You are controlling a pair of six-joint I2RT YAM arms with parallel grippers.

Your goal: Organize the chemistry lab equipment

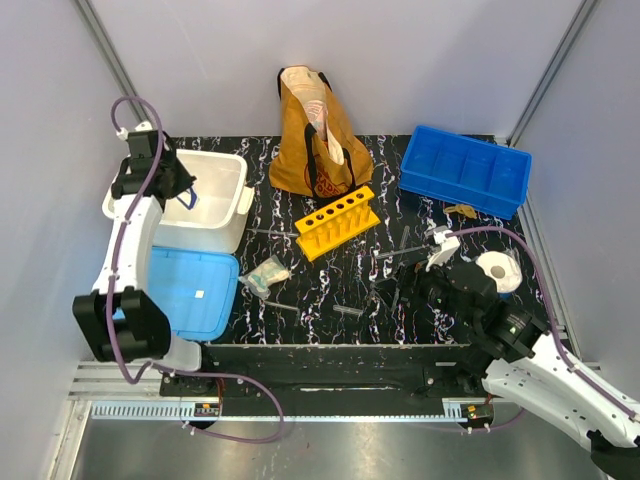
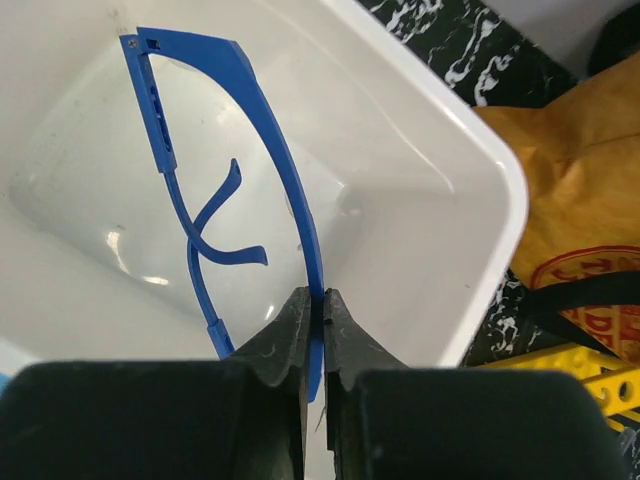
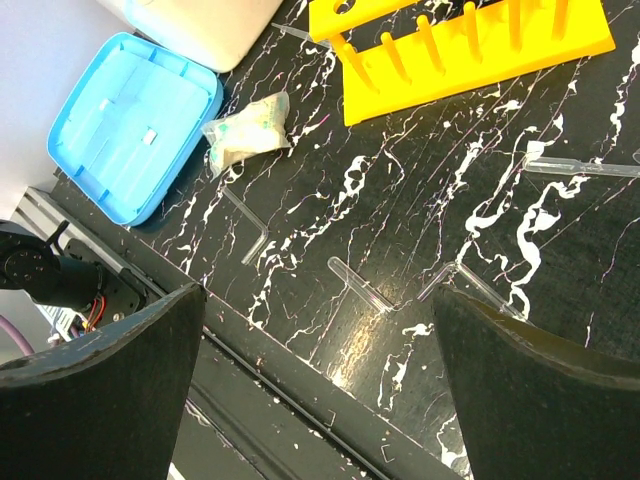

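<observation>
My left gripper (image 2: 315, 295) is shut on the lens edge of a pair of blue safety glasses (image 2: 250, 90) and holds them above the white bin (image 2: 480, 160); from above it is over the bin (image 1: 180, 190). The yellow test-tube rack (image 1: 338, 222) lies on the black marbled table and also shows in the right wrist view (image 3: 470, 40). My right gripper (image 3: 318, 295) is open and empty above a clear test tube (image 3: 365, 284) near the table's front edge. A bent clear tube (image 3: 250, 235) and a clear pipette (image 3: 580, 167) lie nearby.
A light blue lid (image 1: 195, 290) lies in front of the white bin (image 1: 225, 215). The mustard tote bag (image 1: 318, 140) stands at the back, a blue compartment tray (image 1: 465, 170) at back right. A white tape roll (image 1: 498, 270) and a plastic packet (image 1: 265, 273) lie on the table.
</observation>
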